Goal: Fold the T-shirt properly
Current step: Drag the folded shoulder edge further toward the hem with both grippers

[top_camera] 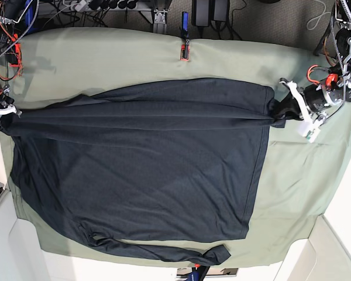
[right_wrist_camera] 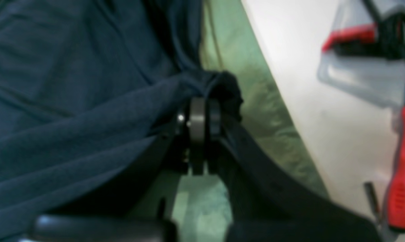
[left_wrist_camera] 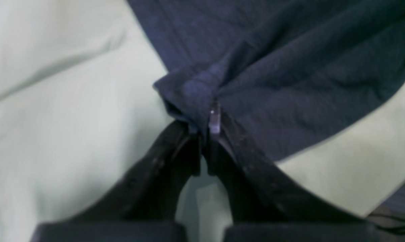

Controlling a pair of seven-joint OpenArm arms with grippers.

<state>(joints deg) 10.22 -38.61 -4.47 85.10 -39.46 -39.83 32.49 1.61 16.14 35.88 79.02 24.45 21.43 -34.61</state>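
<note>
a loose sleeve (top_camera: pixel 164 253) trails along the near edge of the green cloth (top_camera: pixel 134 58) covering the table, cables and gear behind it. the dark shirt (top_camera: pixel 140 170) lies spread mid-cloth, its long axis running side to side. the left gripper (top_camera: pixel 279 111) and right gripper (top_camera: pixel 4 117) each pinch a shirt edge, fingers clamped on fabric, stretching a ridge between them

Olive-green cloth sheet (top_camera: pixel 134 58) covering the table; red-handled tool (right_wrist_camera: pixel 402 174) at 4 o'clock in right wrist view; cables (top_camera: pixel 11 41) at 10 o'clock.
</note>
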